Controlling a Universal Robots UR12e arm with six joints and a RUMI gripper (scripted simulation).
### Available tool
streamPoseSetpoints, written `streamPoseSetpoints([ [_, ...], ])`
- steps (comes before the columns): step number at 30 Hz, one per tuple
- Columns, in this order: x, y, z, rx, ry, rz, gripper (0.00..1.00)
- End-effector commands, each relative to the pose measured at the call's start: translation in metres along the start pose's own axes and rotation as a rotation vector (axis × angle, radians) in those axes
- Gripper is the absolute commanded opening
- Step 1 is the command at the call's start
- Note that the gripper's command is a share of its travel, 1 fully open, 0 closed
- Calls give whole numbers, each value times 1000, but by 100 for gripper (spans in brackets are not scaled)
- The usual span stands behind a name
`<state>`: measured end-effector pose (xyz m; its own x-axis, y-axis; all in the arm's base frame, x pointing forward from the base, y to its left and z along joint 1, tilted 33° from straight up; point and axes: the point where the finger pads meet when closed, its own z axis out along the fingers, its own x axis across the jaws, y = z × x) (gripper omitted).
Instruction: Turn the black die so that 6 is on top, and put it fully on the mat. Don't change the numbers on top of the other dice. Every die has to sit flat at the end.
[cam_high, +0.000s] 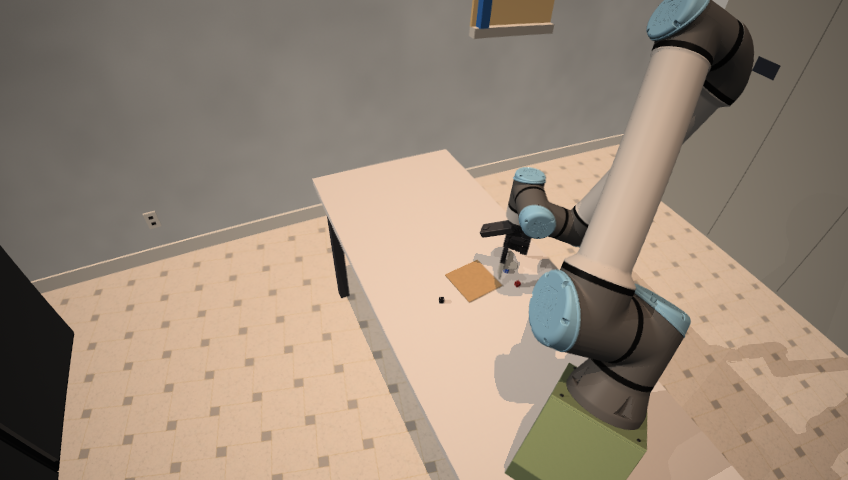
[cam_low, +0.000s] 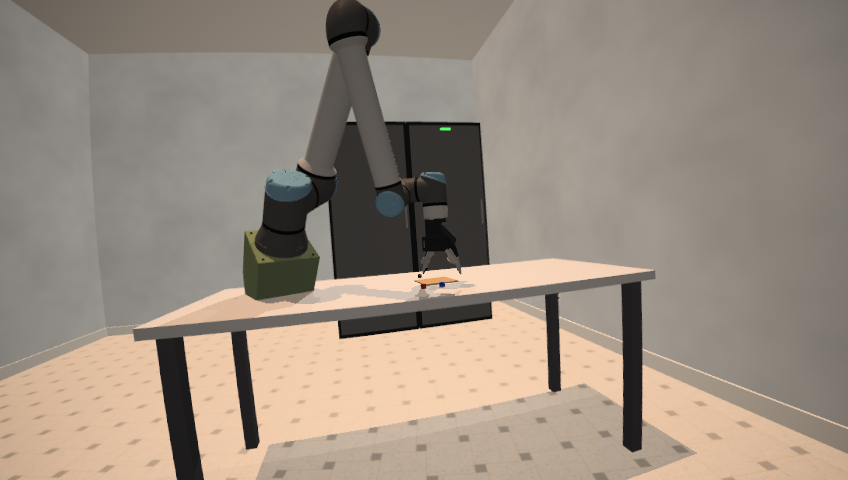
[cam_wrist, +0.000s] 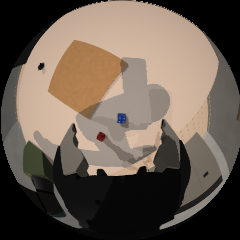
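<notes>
The black die lies on the table off the mat, on the side away from my gripper; it also shows in the wrist view at the upper left. The brown mat lies flat on the table and shows in the wrist view. My gripper is open and empty, hovering above the blue die near the mat's edge. In the wrist view my gripper has the blue die and the red die ahead of its fingers. The black die's top number is too small to read.
The red die sits on the table next to the blue die, between the mat and the arm's green base. The table's long edge runs close to the black die's side.
</notes>
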<state>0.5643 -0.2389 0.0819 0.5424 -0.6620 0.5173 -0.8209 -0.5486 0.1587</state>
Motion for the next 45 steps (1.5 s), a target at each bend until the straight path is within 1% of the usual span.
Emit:
streamPoseSetpoints([
  [1, 0, 0, 0, 1, 1, 0, 100],
  [8, -5, 5, 0, 1, 1, 0, 100],
  [17, -36, 35, 0, 1, 1, 0, 100],
  [19, -36, 35, 0, 1, 1, 0, 100],
  [24, -49, 47, 0, 1, 1, 0, 100],
  [45, -50, 48, 0, 1, 1, 0, 100],
])
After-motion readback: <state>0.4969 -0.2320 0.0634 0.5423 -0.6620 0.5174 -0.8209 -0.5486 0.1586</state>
